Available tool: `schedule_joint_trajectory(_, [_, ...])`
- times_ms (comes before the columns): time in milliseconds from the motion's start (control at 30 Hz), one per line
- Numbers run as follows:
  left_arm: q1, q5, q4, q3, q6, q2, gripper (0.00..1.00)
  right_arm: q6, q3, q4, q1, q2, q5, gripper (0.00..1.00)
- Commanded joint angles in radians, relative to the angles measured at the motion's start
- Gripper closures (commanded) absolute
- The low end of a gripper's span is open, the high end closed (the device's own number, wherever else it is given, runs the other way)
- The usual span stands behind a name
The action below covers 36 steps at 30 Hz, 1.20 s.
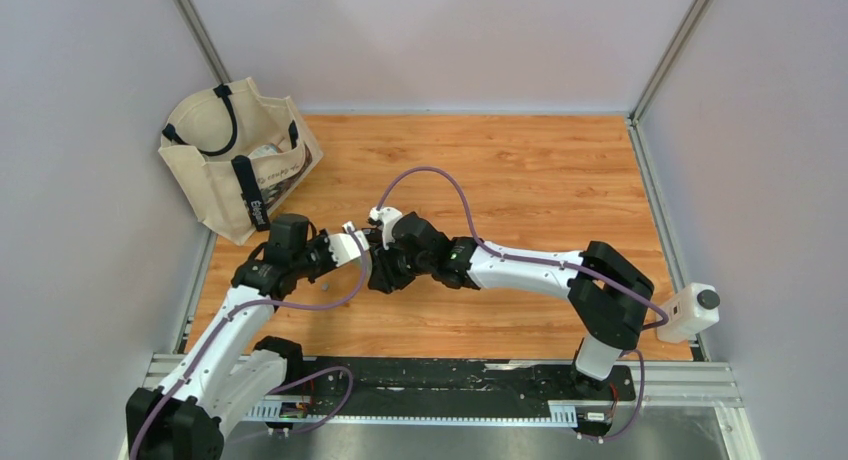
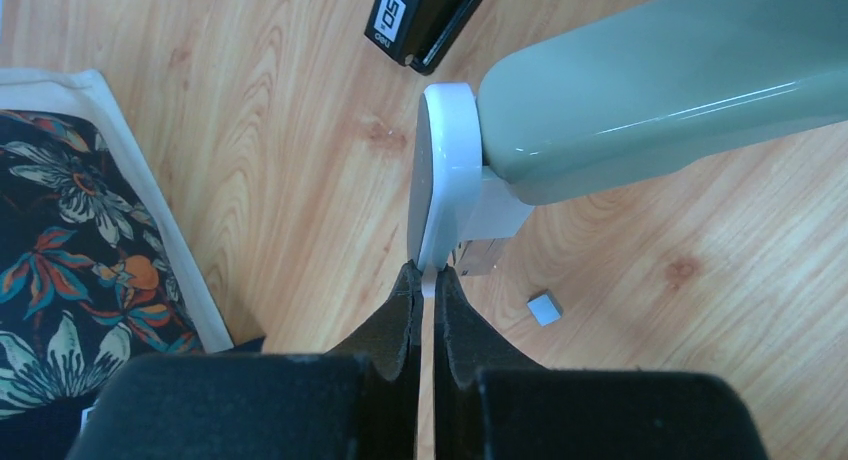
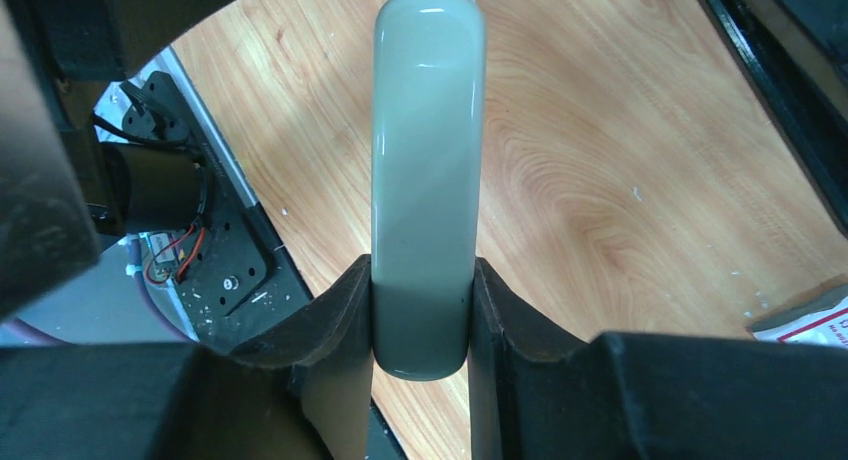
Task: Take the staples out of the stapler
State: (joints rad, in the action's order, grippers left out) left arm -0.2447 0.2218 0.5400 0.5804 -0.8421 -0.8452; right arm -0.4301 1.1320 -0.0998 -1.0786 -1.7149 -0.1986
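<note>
The left gripper (image 2: 427,276) is pinching the white end plate (image 2: 440,180) of a pale grey-green oblong plastic object (image 2: 660,90). The small black glossy desk stapler (image 2: 425,20) is lying beyond its fingertips, unheld. A tiny grey staple strip (image 2: 545,308) is lying just right of them, suggesting unloading is partly done. The right gripper (image 3: 420,280) is clamping the oblong's body.

Light is bright, even and diffuse in all three views. From above, the arms throw only faint, soft-edged shadows on the desk (image 1: 520,170). In the left wrist view a long streak of glare runs along the pale green oblong object (image 2: 660,90), and its white end cap (image 2: 440,170) is almost blown out. The left claw (image 2: 427,272) and right claw (image 3: 420,270) show as dark, slightly blurred foreground masses, while the wood grain beyond is sharp.
</note>
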Motion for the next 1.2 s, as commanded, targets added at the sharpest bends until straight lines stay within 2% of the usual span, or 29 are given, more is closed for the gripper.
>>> schedule_joint_trajectory(0, [0.016, -0.256, -0.158, 0.052, -0.072, 0.0, 1.0, 0.088, -0.009, -0.135, -0.061, 0.018, -0.122, 1.0])
schedule_joint_trajectory(67, [0.012, -0.231, -0.094, 0.079, -0.036, 0.003, 1.0, 0.08, -0.002, -0.114, -0.063, 0.02, -0.117, 1.0])
schedule_joint_trajectory(200, [0.012, -0.051, 0.079, 0.153, 0.09, 0.006, 0.99, 0.054, 0.05, -0.09, -0.061, 0.038, -0.013, 1.0])
schedule_joint_trajectory(233, [0.012, -0.021, 0.113, 0.182, 0.151, 0.002, 0.91, 0.054, 0.07, -0.09, -0.06, 0.041, 0.007, 1.0])
schedule_joint_trajectory(300, [0.012, 0.043, 0.195, 0.206, 0.19, -0.003, 0.86, 0.062, 0.13, -0.106, -0.06, 0.032, 0.046, 1.0])
schedule_joint_trajectory(433, [0.012, 0.09, 0.276, 0.262, 0.294, 0.02, 0.64, 0.108, 0.222, -0.172, -0.06, -0.011, 0.073, 1.0])
schedule_joint_trajectory(600, [0.012, 0.149, 0.419, 0.338, 0.344, 0.011, 0.5, 0.126, 0.235, -0.204, -0.057, -0.034, 0.111, 1.0])
schedule_joint_trajectory(633, [0.012, 0.168, 0.438, 0.349, 0.348, 0.009, 0.45, 0.128, 0.232, -0.204, -0.053, -0.034, 0.117, 1.0])
schedule_joint_trajectory(867, [0.021, 0.269, 0.502, 0.392, 0.42, 0.052, 0.39, 0.169, 0.229, -0.228, -0.049, -0.04, 0.177, 1.0])
schedule_joint_trajectory(967, [0.021, 0.156, 0.436, 0.412, 0.451, 0.07, 0.4, 0.179, 0.245, -0.245, -0.049, -0.072, 0.165, 1.0])
schedule_joint_trajectory(1000, [0.021, 0.02, 0.399, 0.408, 0.483, 0.08, 0.4, 0.185, 0.267, -0.255, -0.049, -0.087, 0.163, 1.0])
schedule_joint_trajectory(1067, [0.028, -0.108, 0.307, 0.391, 0.505, 0.107, 0.4, 0.188, 0.287, -0.287, -0.049, -0.116, 0.175, 1.0])
schedule_joint_trajectory(1100, [0.031, -0.215, 0.289, 0.392, 0.524, 0.112, 0.41, 0.188, 0.313, -0.296, -0.049, -0.15, 0.18, 1.0])
schedule_joint_trajectory(1167, [0.057, -0.257, 0.276, 0.403, 0.537, 0.112, 0.4, 0.191, 0.345, -0.331, -0.049, -0.187, 0.186, 1.0])
